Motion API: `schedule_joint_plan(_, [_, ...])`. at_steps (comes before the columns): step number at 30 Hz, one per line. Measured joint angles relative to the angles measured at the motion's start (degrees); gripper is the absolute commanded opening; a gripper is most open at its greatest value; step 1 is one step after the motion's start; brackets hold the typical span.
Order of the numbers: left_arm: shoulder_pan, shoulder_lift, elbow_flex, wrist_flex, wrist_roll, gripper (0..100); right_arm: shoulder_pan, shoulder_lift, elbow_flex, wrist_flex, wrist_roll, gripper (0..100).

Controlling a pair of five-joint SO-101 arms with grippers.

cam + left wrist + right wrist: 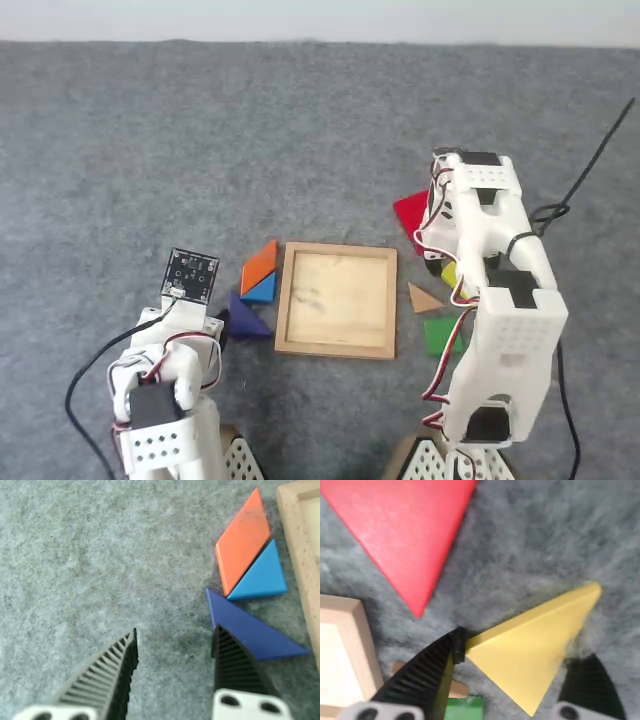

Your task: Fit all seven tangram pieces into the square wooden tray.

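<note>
Grey bench, toward near-left corner: left gripper gapes empty beside dark blue triangle; right gripper, jaws spread, straddles yellow triangle.

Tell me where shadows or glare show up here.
Left wrist view: a shadow darkens the carpet between the fingers, beside the dark blue triangle. Right wrist view: shadow edges the yellow triangle. High view: even light, no glare on the tray.
</note>
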Motion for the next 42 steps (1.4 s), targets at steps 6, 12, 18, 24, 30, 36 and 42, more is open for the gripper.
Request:
schedule_joint_plan(6, [0.00,0.00,0.00,0.00,0.00,23,0.53,-0.09,-0.35,0.53,3.69,16.1])
schedule_joint_plan(12, [0.00,0.00,0.00,0.00,0.00,23,0.53,-0.18,-0.35,1.23,5.36,16.2])
schedule_joint_plan(18, [0.00,0.00,0.00,0.00,0.00,23,0.44,0.00,-3.25,4.57,7.65,16.0])
schedule_joint_plan(24, [0.00,0.00,0.00,0.00,0.00,23,0.26,0.18,-7.30,9.85,13.80,16.5])
schedule_joint_plan(30, [0.00,0.00,0.00,0.00,0.00,23,0.26,0.18,-9.32,13.19,25.67,39.6])
schedule_joint_plan(36, [0.00,0.00,0.00,0.00,0.00,23,1.23,-5.45,-9.58,18.55,43.34,46.8])
schedule_joint_plan(42, [0.00,0.00,0.00,0.00,0.00,23,0.88,-14.15,5.19,13.71,54.86,47.1])
